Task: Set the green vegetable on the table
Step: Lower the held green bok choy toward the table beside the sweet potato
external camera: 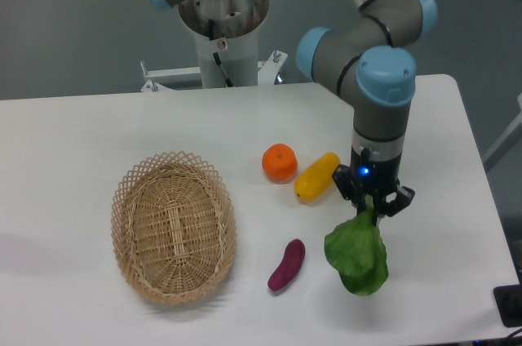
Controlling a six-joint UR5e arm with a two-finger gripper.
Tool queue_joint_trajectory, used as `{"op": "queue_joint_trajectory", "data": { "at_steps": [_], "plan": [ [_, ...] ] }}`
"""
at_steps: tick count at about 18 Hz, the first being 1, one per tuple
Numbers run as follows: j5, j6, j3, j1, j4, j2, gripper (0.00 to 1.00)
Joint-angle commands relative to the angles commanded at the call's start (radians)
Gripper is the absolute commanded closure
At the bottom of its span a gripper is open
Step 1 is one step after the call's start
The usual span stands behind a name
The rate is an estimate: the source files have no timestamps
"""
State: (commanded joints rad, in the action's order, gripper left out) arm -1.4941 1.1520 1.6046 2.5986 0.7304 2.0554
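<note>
- One step is left, as far as I can judge: the green vegetable [357, 251] has been carried to a spot over the table [81, 134] but not yet let go.
- It hangs leaves-down from the gripper [371, 201], whose fingers are pinching its pale stalk end; the broad dark leaves droop below, toward the front right part of the tabletop.
- Whether the lowest leaf tip already touches the white surface I cannot tell; it looks very close to it or just resting on it.
- What remains, on my reading, is a short drop if any, then parting the fingers and lifting the arm away.
- Room around the drop spot looks good. The purple eggplant [286, 264] lies to the left of the leaves, apart from them, and the yellow fruit [316, 176] sits up and to the left, just beside the gripper's body.
- The orange [279, 162] is next to the yellow fruit, farther from the leaves, and the wicker basket [173, 227] is well apart on the left side.
- Edges matter more: the right rim of the table runs not far to the right of the leaves, and the front edge is near below them, so the vegetable should go straight down, not outward.
</note>
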Motion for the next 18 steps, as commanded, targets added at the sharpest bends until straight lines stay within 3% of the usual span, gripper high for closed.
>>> {"op": "queue_joint_trajectory", "data": {
  "at_steps": [2,6,13,15,16,18],
  "plan": [
    [-0.002,0.002,0.000,0.000,-0.043,0.032,0.67],
    [0.002,0.011,0.000,-0.002,-0.051,0.066,0.67],
    [0.002,0.012,0.054,-0.003,-0.054,0.055,0.65],
    [0.002,0.012,0.052,-0.003,-0.054,0.055,0.58],
    [0.002,0.012,0.052,-0.003,-0.054,0.055,0.50],
    [0.000,0.017,0.046,-0.002,-0.055,0.057,0.00]
  ]
}}
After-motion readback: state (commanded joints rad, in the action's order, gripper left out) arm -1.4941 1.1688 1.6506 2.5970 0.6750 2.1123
